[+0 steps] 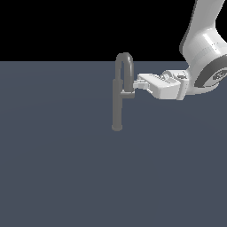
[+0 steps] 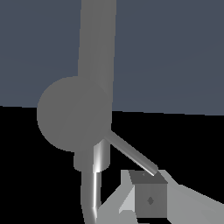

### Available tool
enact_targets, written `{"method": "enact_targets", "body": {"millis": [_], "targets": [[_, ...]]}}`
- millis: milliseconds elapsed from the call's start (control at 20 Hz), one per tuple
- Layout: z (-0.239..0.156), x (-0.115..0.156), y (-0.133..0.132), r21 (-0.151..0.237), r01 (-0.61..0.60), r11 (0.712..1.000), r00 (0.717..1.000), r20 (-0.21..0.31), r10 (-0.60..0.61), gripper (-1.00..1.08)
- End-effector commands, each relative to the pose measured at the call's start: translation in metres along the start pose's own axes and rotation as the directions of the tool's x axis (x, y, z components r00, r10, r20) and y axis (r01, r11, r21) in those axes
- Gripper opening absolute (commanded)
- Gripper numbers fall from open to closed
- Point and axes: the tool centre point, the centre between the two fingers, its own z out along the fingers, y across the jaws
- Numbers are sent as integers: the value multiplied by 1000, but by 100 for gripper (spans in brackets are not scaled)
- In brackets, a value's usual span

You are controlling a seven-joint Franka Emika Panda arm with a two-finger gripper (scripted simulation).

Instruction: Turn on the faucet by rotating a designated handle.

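**End effector at the faucet handle, ready to push**

The handle [image 1: 127, 94] is a short, stubby grey bar that sticks sideways from the upright pipe of the faucet [image 1: 117, 106], toward the exterior view's right, roughly midway up the fixture. In the wrist view it shows as a thin rod [image 2: 131, 154] running out from the pipe, its far end meeting a blocky grey fingertip [image 2: 150, 200]. The faucet itself is matte grey and slim: a round base on the flat slate-blue worktop [image 1: 57, 177], a tall pipe, and a narrow inverted-U spout arching over the top.

The white end effector [image 1: 141, 83] reaches in level from the exterior view's right, its tip just beside or touching the handle's free end. That sideways approach probably suits a rotation: pressing near the bar's tip gives the longest lever about the pipe. Whether the fingers stand wide or narrow I cannot tell, since only one fingertip shows clearly, and nothing looks clamped. The task seems to be at the contact stage, with the turn itself not yet evident.
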Motion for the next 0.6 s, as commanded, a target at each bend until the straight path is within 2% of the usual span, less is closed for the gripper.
{"method": "enact_targets", "body": {"millis": [0,250,300,350,550], "targets": [[0,16,5,1,-15,1000,1000,3,15,-100],[0,52,18,3,-45,999,999,9,45,-100],[0,52,18,3,-45,999,999,9,45,-100],[0,20,5,-6,8,1000,1000,3,-8,-100],[0,45,6,-2,-15,1000,1000,6,15,-100]]}}
